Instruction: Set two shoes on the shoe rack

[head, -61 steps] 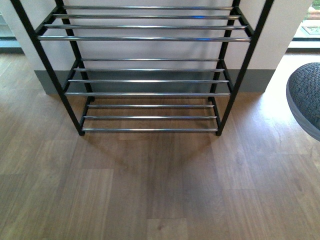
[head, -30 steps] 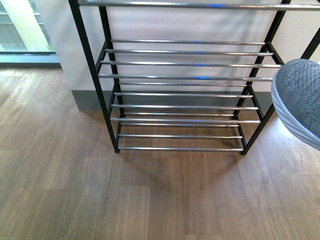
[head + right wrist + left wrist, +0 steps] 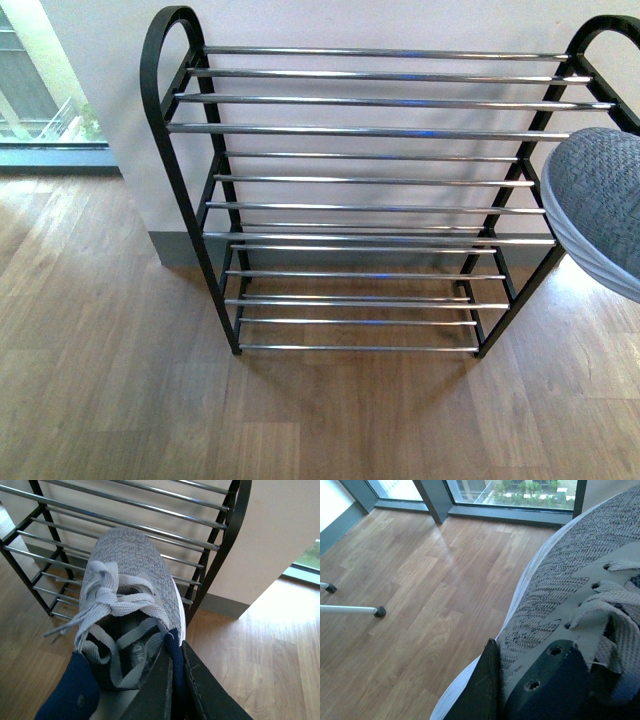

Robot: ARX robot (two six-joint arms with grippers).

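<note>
L hand clamps one sneaker, R hand clamps other sneaker.

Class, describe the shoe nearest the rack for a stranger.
Find the black shoe rack with chrome bars. At its right end, the right gripper holds a grey knit sneaker by its navy collar. The second sneaker is away from the rack.

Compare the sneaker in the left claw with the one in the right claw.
The right sneaker points its toe at the chrome bars of the shoe rack; the left sneaker hangs over wood floor near windows, with no rack in its view. The right sneaker shows its whole tied lacing; the left sneaker shows only some eyelets and laces. Both are grey knit with white soles, held off the floor.
</note>
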